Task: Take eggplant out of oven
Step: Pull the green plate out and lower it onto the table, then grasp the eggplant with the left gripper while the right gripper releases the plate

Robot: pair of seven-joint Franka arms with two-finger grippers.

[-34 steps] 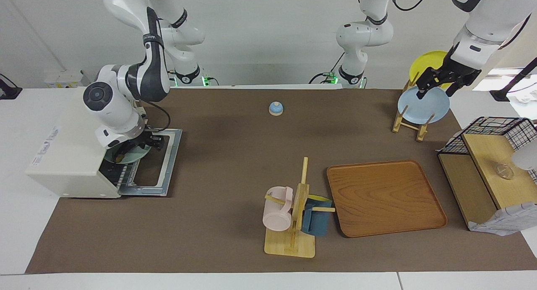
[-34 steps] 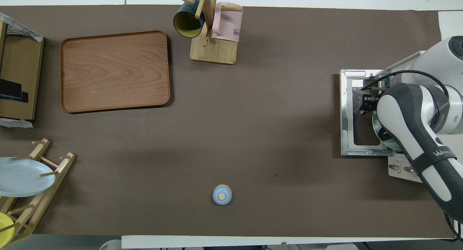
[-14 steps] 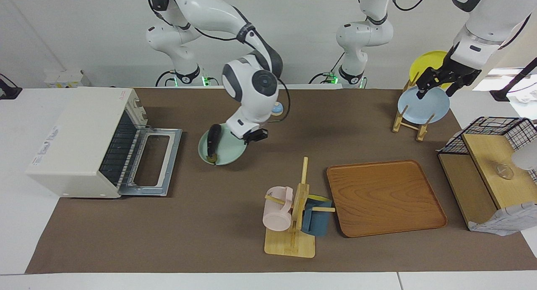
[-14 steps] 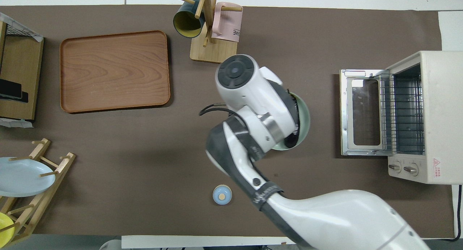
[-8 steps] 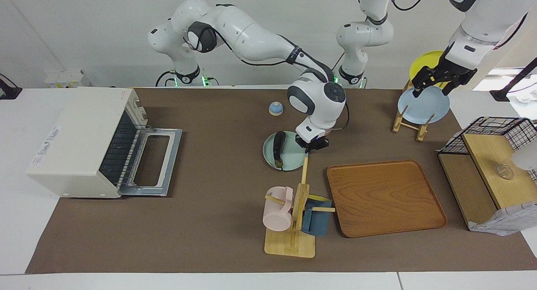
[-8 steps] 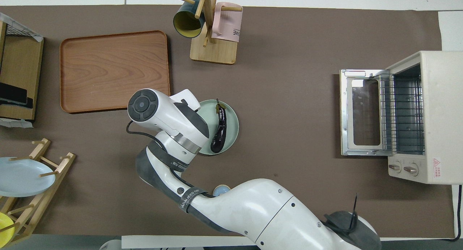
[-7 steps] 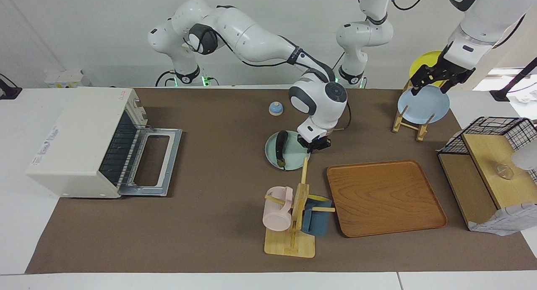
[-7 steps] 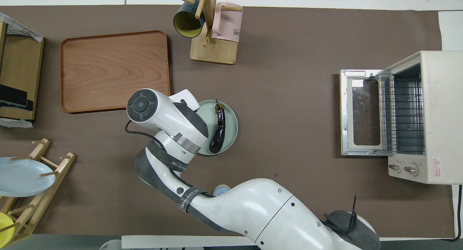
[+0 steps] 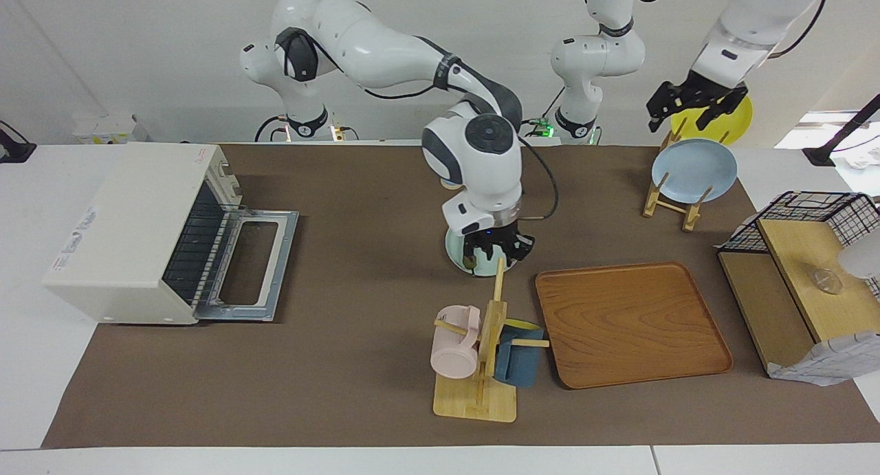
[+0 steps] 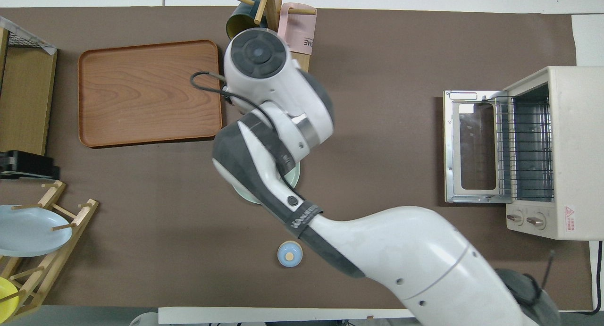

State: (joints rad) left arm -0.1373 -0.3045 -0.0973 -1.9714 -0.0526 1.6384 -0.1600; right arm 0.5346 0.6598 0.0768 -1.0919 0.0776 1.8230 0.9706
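The oven [image 9: 130, 221] stands at the right arm's end of the table with its door [image 9: 256, 262] folded down flat and its wire rack bare; it also shows in the overhead view [image 10: 566, 151]. A round pale green plate [image 9: 454, 251] lies on the mat mid-table, beside the mug stand. My right gripper [image 9: 496, 250] hangs low over this plate and covers most of it. Of the eggplant, only a dark bit with a greenish tip [image 9: 469, 260] shows at the gripper's edge. In the overhead view my right arm hides the eggplant, and only the plate's rim [image 10: 243, 192] shows. My left gripper [image 9: 680, 114] is open and empty above the dish rack.
A wooden mug stand [image 9: 481, 365] with a pink and a blue mug stands just farther from the robots than the plate. A wooden tray [image 9: 629, 324] lies beside it. A dish rack [image 9: 670, 200] holds a blue plate [image 9: 694, 169] and a yellow one. A small blue knob [image 10: 289, 254] sits nearer the robots.
My right arm carried the green plate with the eggplant from the oven to mid-table, let go of its rim and swung over it. My left gripper rose above the dish rack.
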